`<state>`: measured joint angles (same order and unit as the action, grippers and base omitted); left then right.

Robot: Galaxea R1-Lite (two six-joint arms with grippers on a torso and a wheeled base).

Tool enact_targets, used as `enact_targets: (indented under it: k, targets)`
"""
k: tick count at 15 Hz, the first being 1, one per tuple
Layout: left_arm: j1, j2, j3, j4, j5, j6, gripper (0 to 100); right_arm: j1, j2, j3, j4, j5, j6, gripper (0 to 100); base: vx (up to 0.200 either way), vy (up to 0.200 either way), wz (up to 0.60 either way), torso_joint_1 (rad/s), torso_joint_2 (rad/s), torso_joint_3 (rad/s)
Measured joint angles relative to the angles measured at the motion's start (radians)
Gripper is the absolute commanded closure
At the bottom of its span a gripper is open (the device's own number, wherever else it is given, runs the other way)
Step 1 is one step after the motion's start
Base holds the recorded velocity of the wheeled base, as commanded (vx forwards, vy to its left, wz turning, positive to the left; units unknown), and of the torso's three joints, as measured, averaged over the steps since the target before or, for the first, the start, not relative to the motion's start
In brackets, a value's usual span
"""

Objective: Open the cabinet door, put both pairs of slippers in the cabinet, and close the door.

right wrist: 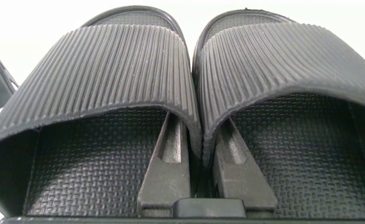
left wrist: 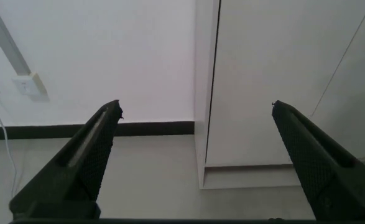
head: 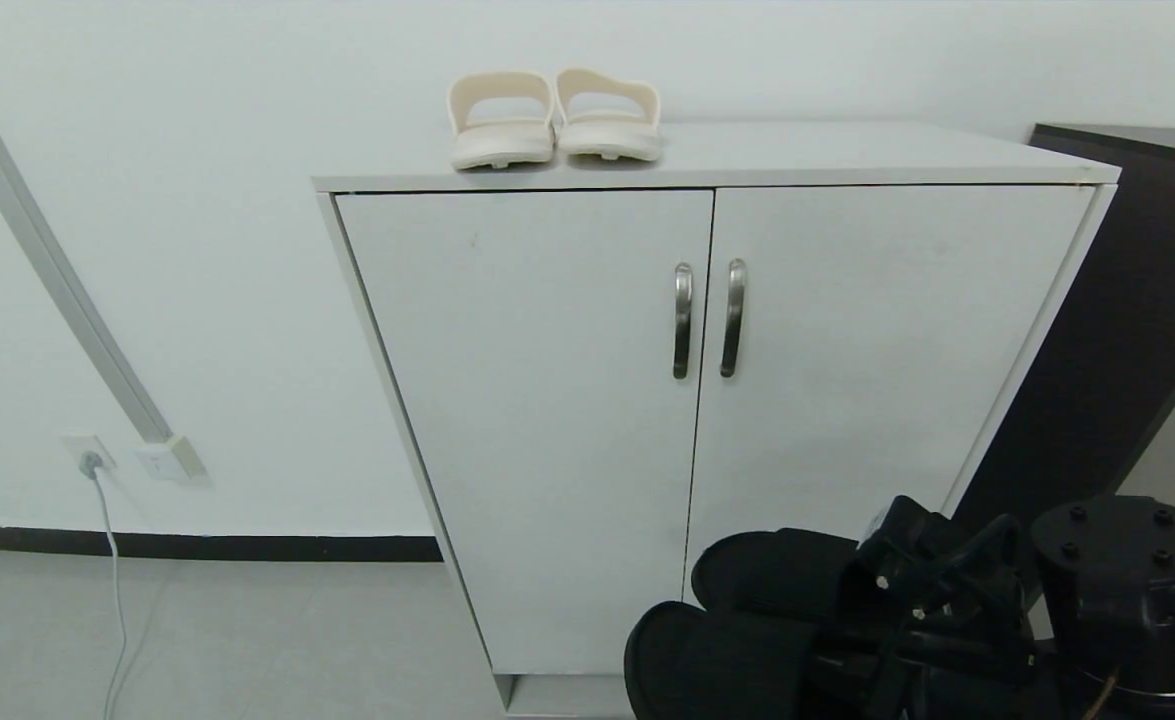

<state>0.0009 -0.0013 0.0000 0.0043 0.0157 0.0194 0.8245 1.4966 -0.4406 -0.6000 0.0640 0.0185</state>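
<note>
A white cabinet (head: pixel 547 400) stands against the wall with both doors shut, and two metal handles (head: pixel 683 320) meet at the middle seam. A cream pair of slippers (head: pixel 554 118) rests on its top, near the front edge, left of centre. Low in front of the right door, my right gripper (head: pixel 932 600) holds a black pair of slippers (head: pixel 747 610) side by side. In the right wrist view its fingers (right wrist: pixel 170 162) pass under the ribbed straps (right wrist: pixel 126 68) and pinch the two inner walls together. My left gripper (left wrist: pixel 196 107) is open with nothing in it, pointing toward the cabinet's bottom left corner (left wrist: pixel 207 174).
A dark cabinet (head: pixel 1127 330) stands right of the white one. On the left wall are a slanted conduit (head: pixel 47 260) and a socket with a cable (head: pixel 87 460) hanging to the grey floor (head: pixel 197 640), which is open on the left.
</note>
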Motion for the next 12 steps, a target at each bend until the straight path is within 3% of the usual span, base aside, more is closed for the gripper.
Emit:
enact_targets:
  k: [2,4,5,7,9,12]
  targets:
    - [0.0,0.0,0.0,-0.002,0.002,-0.004,0,0.0,0.0,0.009,-0.024,-0.001,-0.001,100,0.0,0.0,0.0,0.002,0.14,0.12]
    - [0.0,0.0,-0.004,-0.014,0.0,0.056,0,0.003,0.0,0.014,-0.032,-0.003,-0.003,100,0.0,0.0,0.0,0.0,0.0,0.0]
    - [0.0,0.002,-0.02,-0.013,-0.006,0.065,0,0.006,0.0,0.016,-0.032,-0.003,-0.011,100,0.0,0.0,0.0,0.0,0.0,0.0]
    - [-0.002,0.034,-0.095,-0.01,-0.023,0.054,0,0.008,0.0,0.02,-0.033,-0.003,-0.015,100,0.0,0.0,0.0,0.0,0.0,0.0]
    - [-0.003,0.129,-0.175,-0.01,-0.094,0.046,0,0.008,0.001,0.022,-0.034,-0.001,-0.015,100,0.0,0.0,0.0,0.0,0.0,0.0]
    - [-0.005,0.32,-0.286,-0.026,-0.309,0.041,0,0.01,0.013,0.026,-0.035,0.0,-0.014,100,0.0,0.0,0.0,0.0,0.0,0.0]
